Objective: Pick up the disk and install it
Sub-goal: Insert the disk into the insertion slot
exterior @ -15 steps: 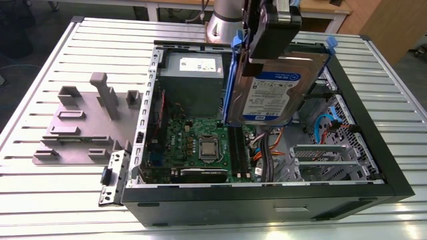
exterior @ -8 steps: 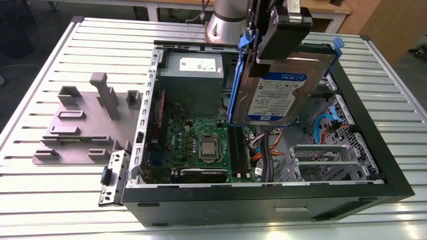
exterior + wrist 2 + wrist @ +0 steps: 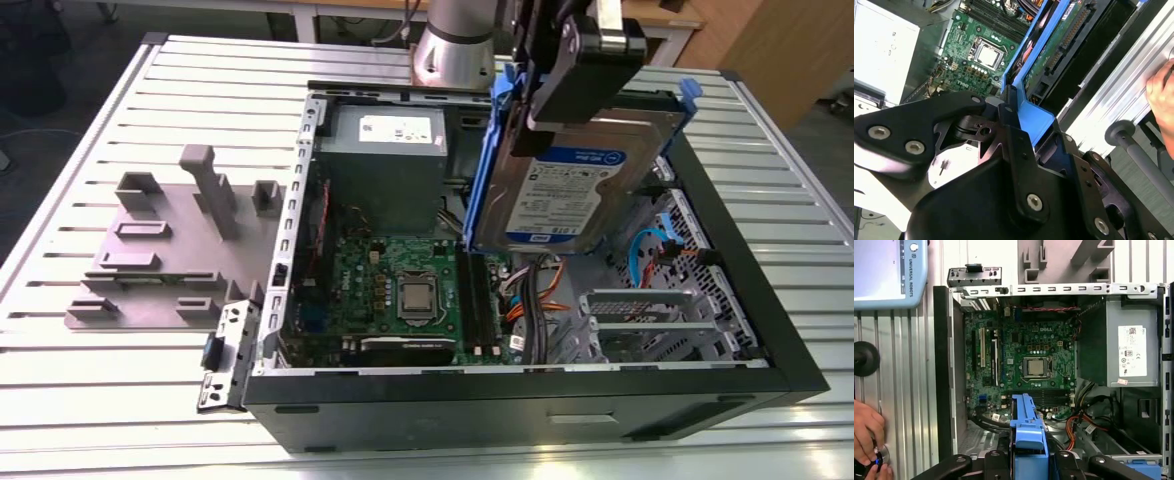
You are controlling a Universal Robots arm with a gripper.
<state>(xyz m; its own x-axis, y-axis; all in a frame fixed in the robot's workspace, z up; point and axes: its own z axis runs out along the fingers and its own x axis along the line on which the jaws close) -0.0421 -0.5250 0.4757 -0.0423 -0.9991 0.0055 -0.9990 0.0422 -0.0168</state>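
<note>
- well, closest in, the gripper (image 3: 1030, 117) is clamped on the blue end tab of the disk (image 3: 1056, 37). in the second wrist view its black fingers (image 3: 1013, 135) press that tab from both sides.
- the disk hangs from the gripper above the open computer case (image 3: 534, 405). it is tilted steeply, its white-and-blue label faces the exterior view, and its blue rails run down both long edges. its lower end dips toward the inside of the case, but i cannot tell whether it touches anything there.
- inside the case, the green motherboard (image 3: 387, 285) lies flat on the floor, with the processor (image 3: 418, 297) near its middle.
- a grey metal drive bay (image 3: 641, 320) sits in the case's corner on the exterior view's right, with orange and blue cables just beside it.
- the grey power supply box (image 3: 387, 150) sits in the case's far left corner in the exterior view.
- outside the case, on the exterior view's left, a grey fixture plate (image 3: 154, 265) lies on the slatted table (image 3: 94, 400).
- beyond one case wall in the first wrist view, a person's hand (image 3: 868, 432) rests at the table's edge, fingers on a small round knob.
</note>
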